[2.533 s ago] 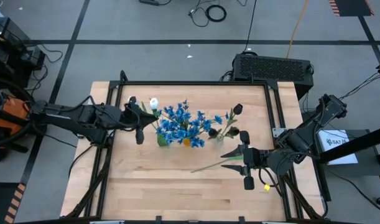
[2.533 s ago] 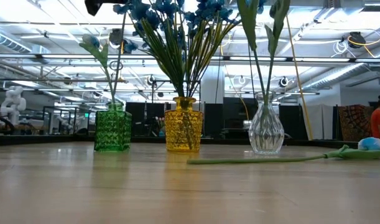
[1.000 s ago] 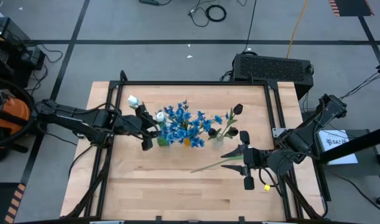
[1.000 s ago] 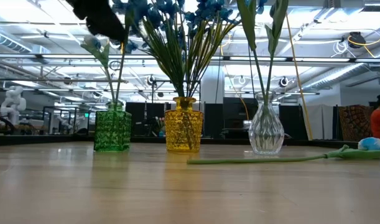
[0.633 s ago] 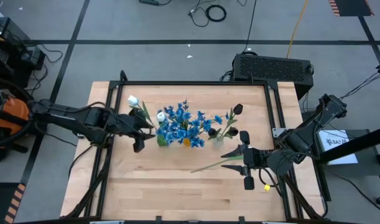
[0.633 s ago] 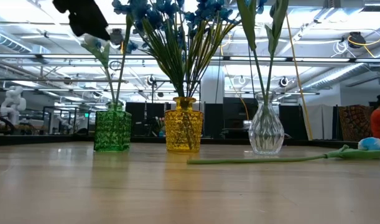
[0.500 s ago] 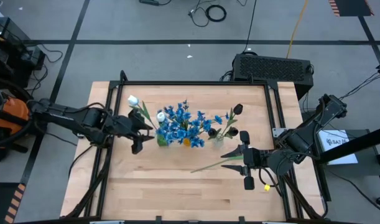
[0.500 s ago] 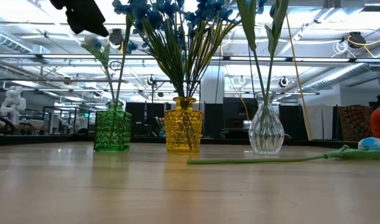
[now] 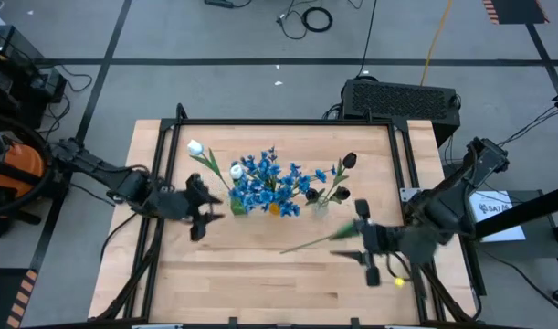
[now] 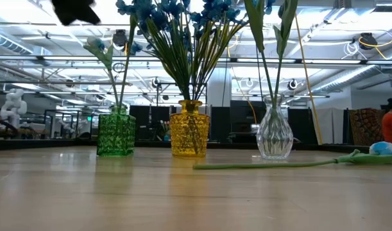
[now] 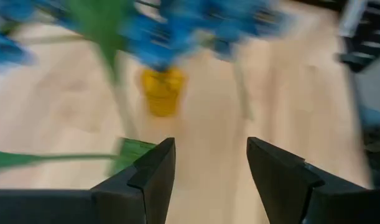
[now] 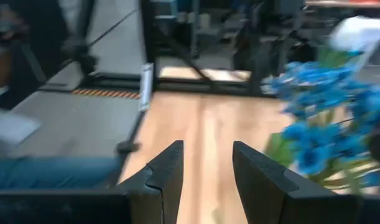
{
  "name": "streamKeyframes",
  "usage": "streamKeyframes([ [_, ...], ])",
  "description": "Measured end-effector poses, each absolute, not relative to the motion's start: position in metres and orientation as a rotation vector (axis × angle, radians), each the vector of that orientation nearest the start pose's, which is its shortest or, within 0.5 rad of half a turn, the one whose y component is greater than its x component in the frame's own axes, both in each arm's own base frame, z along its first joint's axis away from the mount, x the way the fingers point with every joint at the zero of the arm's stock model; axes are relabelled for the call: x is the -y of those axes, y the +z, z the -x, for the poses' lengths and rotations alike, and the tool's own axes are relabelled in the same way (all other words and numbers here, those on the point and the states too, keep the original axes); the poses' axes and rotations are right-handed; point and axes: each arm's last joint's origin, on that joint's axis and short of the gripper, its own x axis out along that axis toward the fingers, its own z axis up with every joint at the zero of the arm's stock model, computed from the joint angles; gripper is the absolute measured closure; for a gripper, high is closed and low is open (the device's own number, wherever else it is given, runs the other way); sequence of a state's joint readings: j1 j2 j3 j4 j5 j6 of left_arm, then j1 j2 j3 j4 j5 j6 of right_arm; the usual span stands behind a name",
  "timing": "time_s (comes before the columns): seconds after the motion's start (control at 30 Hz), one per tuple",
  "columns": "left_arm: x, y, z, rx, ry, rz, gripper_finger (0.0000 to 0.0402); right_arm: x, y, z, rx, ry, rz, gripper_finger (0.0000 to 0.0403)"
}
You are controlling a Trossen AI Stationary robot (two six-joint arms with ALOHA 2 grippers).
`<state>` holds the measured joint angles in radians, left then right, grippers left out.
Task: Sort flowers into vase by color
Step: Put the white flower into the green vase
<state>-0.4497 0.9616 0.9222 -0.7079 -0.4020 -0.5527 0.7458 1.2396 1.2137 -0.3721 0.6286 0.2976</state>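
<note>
Nearly done — blue flowers (image 9: 265, 181) in the yellow vase (image 10: 188, 128), white tulip (image 9: 195, 147) in the green vase (image 10: 116, 131), dark buds (image 9: 349, 161) in the clear vase (image 10: 274, 133). One stem (image 9: 320, 241) left flat on the table (image 9: 260, 283) at five o'clock of the vases. Left gripper (image 9: 198, 219) at eight o'clock and right gripper (image 9: 365, 247) beside that stem — both parted, both empty.

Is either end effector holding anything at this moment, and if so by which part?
Nothing is held. The left end effector and the right end effector both stand open with nothing between their fingers; one flower lies loose on the table.

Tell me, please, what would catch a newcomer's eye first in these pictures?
First, the bushy blue flowers in the yellow vase at the table's middle, between a green vase and a clear vase. Next, one stem lying flat on the wood near the right hand.
</note>
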Motion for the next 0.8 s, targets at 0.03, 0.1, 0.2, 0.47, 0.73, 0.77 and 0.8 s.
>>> streamKeyframes([
  [0.03, 0.077, 0.306, -0.169, -0.665, 0.118, 0.228, 0.0197, -0.171, 0.370, -0.202, -0.331, 0.089, -0.042, 0.0273],
  [0.1, 0.090, 0.305, -0.165, -0.666, 0.086, 0.215, 0.0197, -0.179, 0.367, -0.193, -0.364, 0.119, -0.039, 0.0273],
  [0.2, 0.110, 0.298, -0.162, -0.685, 0.049, 0.174, 0.0197, -0.190, 0.356, -0.182, -0.426, 0.129, -0.060, 0.0273],
  [0.47, 0.149, 0.270, -0.168, -0.736, 0.066, 0.090, 0.0197, -0.210, 0.260, -0.183, -0.669, 0.008, -0.055, 0.0273],
  [0.73, 0.165, 0.247, -0.182, -0.786, 0.113, 0.084, 0.0197, -0.188, 0.191, -0.208, -0.837, -0.177, 0.043, 0.0273],
  [0.77, 0.167, 0.245, -0.184, -0.789, 0.112, 0.077, 0.0197, -0.185, 0.186, -0.211, -0.856, -0.183, 0.061, 0.0273],
  [0.8, 0.168, 0.242, -0.185, -0.796, 0.115, 0.069, 0.0197, -0.181, 0.183, -0.214, -0.872, -0.192, 0.078, 0.0273],
])
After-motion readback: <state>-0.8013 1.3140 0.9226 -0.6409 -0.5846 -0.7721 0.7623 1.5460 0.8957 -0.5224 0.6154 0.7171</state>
